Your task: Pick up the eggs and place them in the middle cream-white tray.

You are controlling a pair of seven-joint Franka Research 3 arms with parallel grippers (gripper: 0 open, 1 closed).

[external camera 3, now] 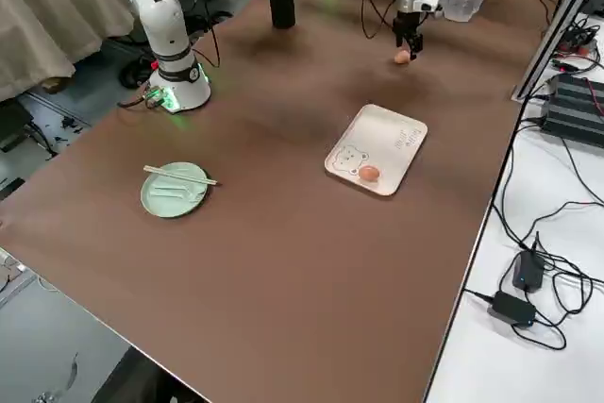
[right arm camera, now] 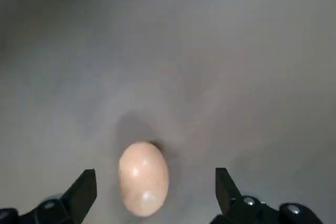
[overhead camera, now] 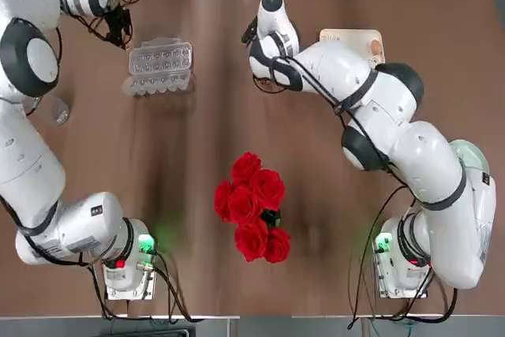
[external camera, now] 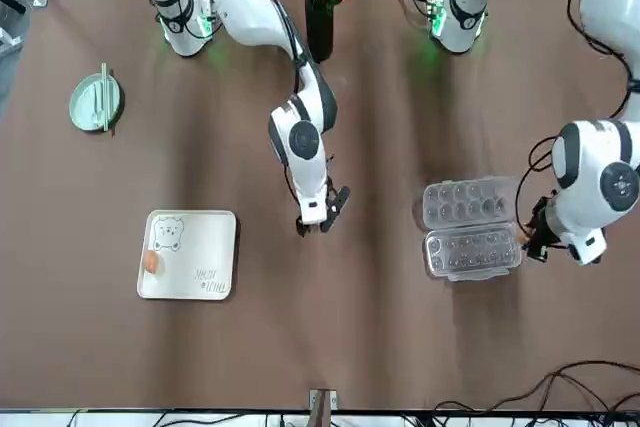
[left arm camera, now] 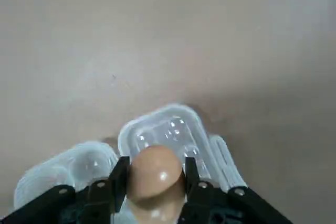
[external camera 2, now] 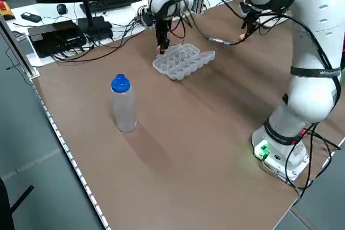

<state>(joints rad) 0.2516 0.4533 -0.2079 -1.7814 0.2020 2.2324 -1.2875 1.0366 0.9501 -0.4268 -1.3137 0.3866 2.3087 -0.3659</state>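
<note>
Both grippers are busy. Nearest me, the left gripper (left arm camera: 156,182) has its jaws closed on an egg (left arm camera: 154,174), pinched across the narrow middle just above the clear carton (overhead camera: 158,66). Farther along, the right gripper (right arm camera: 155,195) hangs with jaws wide apart around a second egg (right arm camera: 143,178) lying on the bare table (overhead camera: 197,155). A third egg (external camera: 152,261) sits on the cream-white tray (external camera: 205,242). Light, smooth, brittle shells, I'd say: grip gently across the belly.
</note>
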